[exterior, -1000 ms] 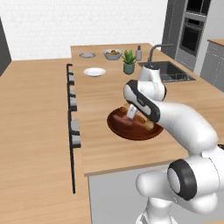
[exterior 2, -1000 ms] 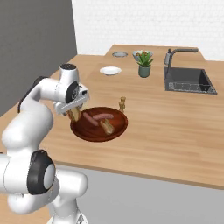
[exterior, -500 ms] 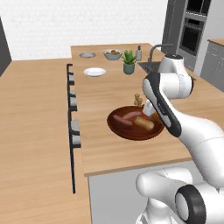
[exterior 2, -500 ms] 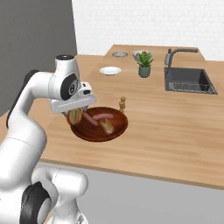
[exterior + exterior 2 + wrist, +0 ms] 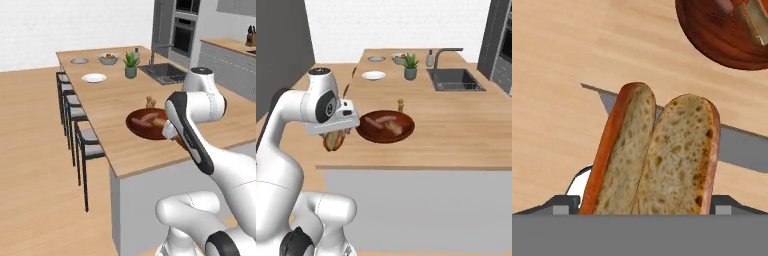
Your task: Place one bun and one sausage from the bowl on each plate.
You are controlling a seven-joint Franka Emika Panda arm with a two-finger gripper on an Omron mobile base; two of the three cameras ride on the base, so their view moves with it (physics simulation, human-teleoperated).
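One split, golden-crusted bread bun [image 5: 657, 155] (its two porous cut faces turned to the hand camera) sits clamped in the robot's wide-spread tool [image 5: 336, 136], off the near edge of the wooden worktop [image 5: 466, 130]. The one wide, dark reddish-brown bowl [image 5: 385, 126] lies on the worktop beside it, with two pinkish sausages [image 5: 381, 120] and one further bun [image 5: 394, 127]. Two small round plates [image 5: 373, 75] stand far back.

Bun [image 5: 657, 155] in gripper [image 5: 336, 136], left of bowl [image 5: 385, 126], no sausage in bun
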